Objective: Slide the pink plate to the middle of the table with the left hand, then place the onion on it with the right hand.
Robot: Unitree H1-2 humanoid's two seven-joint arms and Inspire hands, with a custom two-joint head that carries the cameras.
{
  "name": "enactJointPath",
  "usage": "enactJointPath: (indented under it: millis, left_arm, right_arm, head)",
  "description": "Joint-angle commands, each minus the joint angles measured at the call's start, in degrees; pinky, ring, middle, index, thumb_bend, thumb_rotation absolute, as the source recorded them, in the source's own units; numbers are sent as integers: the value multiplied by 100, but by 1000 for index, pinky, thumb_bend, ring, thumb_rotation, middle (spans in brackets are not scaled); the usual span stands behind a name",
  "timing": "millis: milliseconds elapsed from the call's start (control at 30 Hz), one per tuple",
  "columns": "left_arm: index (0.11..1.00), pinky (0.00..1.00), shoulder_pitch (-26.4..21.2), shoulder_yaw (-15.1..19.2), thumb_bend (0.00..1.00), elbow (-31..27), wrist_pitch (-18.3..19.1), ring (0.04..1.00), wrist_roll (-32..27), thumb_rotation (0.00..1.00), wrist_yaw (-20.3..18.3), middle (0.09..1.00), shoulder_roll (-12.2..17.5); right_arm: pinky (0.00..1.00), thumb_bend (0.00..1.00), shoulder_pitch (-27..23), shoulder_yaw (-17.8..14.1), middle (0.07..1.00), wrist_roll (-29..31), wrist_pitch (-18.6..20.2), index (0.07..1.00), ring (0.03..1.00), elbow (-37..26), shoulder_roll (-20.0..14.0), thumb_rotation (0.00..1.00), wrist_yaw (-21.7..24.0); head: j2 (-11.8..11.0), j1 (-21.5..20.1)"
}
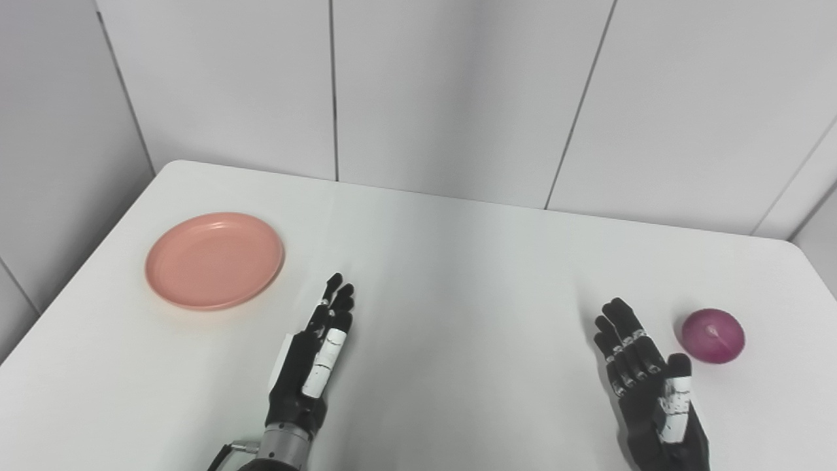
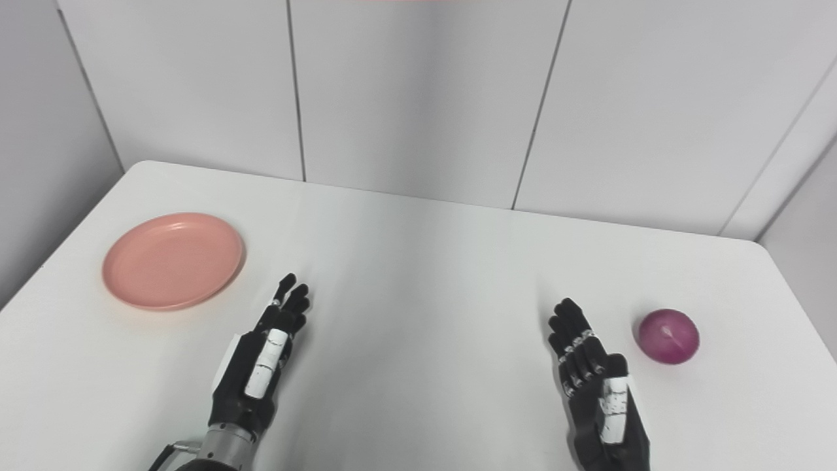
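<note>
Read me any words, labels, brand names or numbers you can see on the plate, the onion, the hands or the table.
None: no readable text in either view.
Pink plate: plain.
Onion: unmarked.
Left hand and right hand: white panels with tiny dark specks, too small to read.

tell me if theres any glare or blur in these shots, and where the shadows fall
Left eye view: soft, even light, a pale sheen down the middle of the table, only faint shadows under the pink plate and onion. Right eye view: the same, and a pinkish smear at the top edge; both hands, left hand and right hand, look sharp.
</note>
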Motion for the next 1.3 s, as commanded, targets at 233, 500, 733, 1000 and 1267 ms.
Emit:
enactJointPath:
  millis: [233,500,733,1000,1267]
  left_arm:
    - [943,983,259,154,831,-435,215,956,-65,822,188,948,-81]
    - [957,978,-276,508,812,-773,864,971,-198,874,147,961,174]
    - [960,993,-821,935,804,-1397,1893,983,-538,901,40,972,490]
    - [976,1000,-1667,1268,799,-1588,2564,992,-837,916,-10,978,1053]
    - [922,940,-2390,1522,846,-1448,2762,891,-1177,886,-35,886,1533]
  right_arm:
    - [1000,829,565,-239,973,142,-420,964,996,1152,-242,1000,279]
    - [1000,798,499,-287,999,212,-422,997,1000,1340,-275,1000,347]
    - [1000,801,514,-299,1000,243,-479,1000,1000,1378,-278,1000,475]
    - [1000,794,488,-330,1000,330,-417,1000,1000,1382,-221,1000,514]
    - [1000,797,471,-345,1000,314,-376,1000,1000,1353,-186,1000,519]
  head:
    - [-243,446]
    - [-417,729]
    - [-462,781]
    - [-518,874]
    - [-554,957]
